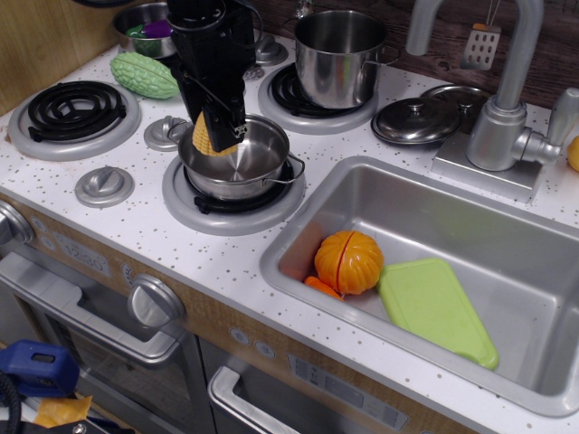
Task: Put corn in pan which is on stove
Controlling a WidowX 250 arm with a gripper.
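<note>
1. Over the front burner, the black gripper (220,136) hangs clamped on the corn (207,136), its yellow ribbed end showing at the left of the fingers.
2. Corn and gripper sit right above the left rim of the pan (249,167); whether the corn touches the steel, I cannot tell from this angle.
3. That pan rests on the stove (136,208), on the front coil burner, wire handle poking toward the sink (525,298).
4. Writing check: no readable brand or label anywhere. Small panels on the cabinet front below the tabletop (244,271) carry marks too blurred to read.
5. Hidden bits: the arm is cut off by the top edge, and it covers part of the small steel bowl (143,18) at the back left, where purple and green pieces peek out.
6. A bumpy green gourd (145,75) lies beside the left coil burner (74,108), well apart from the pan.
7. At the back, the tall steel pot (339,56) stands on its own burner, with a lid (418,119) lying just beside it to the right.
8. Down in the sink, the orange pumpkin (348,261) touches a green cutting board (436,310); an orange scrap under the pumpkin is mostly hidden.
9. Faucet (502,90) runs out of the top of the shot; a yellow thing at the right edge is cut off, hard to name.
</note>
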